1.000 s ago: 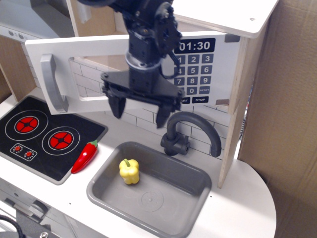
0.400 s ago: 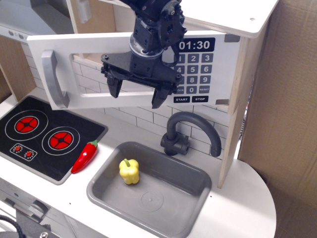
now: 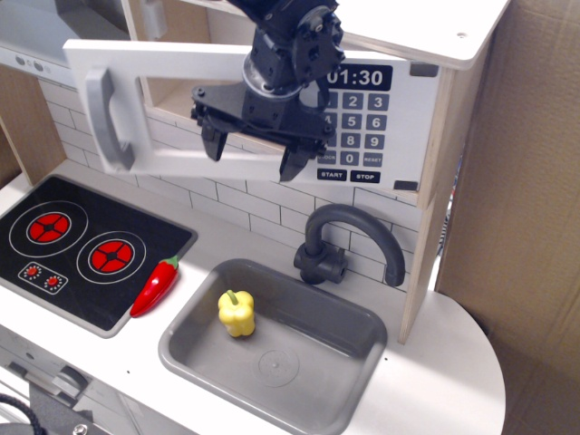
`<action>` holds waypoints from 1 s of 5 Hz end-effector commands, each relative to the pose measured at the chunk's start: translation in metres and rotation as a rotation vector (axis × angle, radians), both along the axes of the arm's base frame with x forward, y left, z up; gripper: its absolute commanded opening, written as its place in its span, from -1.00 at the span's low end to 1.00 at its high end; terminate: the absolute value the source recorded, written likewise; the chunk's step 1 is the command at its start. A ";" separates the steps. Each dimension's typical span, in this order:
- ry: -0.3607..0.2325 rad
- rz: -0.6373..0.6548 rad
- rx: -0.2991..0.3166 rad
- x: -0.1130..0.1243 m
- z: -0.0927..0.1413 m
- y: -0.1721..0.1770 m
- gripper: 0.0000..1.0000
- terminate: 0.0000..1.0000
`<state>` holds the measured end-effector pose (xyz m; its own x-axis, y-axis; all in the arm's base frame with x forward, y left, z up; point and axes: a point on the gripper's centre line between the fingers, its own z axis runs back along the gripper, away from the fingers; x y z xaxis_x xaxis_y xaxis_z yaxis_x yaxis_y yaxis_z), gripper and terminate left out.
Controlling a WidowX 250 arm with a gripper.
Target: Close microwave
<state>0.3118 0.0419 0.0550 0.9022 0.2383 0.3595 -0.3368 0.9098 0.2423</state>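
Note:
The toy microwave (image 3: 399, 118) hangs above the counter, with a black keypad panel (image 3: 361, 125) reading 01:30. Its white door (image 3: 154, 168) with a clear window and grey bar handle (image 3: 111, 120) is swung partly open toward the left. My black gripper (image 3: 252, 152) is open and empty, fingers pointing down. It sits right in front of the door's middle, left of the keypad. I cannot tell whether it touches the door.
A grey sink (image 3: 353, 362) holds a yellow bell pepper (image 3: 236, 313). A dark faucet (image 3: 340, 240) stands behind it, below my gripper. A red chili (image 3: 156, 285) lies beside the black stove top (image 3: 86, 249). A grey range hood (image 3: 36, 36) is at the upper left.
My gripper has risen and moved toward the microwave. The door has swung further toward shut, its handle moving up and right.

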 end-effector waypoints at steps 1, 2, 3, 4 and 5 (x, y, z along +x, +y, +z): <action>-0.064 -0.034 0.036 0.025 0.019 0.004 1.00 -1.00; -0.050 -0.037 0.033 0.031 0.018 0.005 1.00 -1.00; -0.064 -0.037 0.040 0.035 0.019 0.006 1.00 -1.00; -0.101 -0.025 0.037 0.040 0.019 0.007 1.00 -1.00; -0.180 -0.009 0.058 0.045 0.016 0.007 1.00 -1.00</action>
<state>0.3500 0.0546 0.0548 0.8517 0.2045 0.4825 -0.3630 0.8943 0.2616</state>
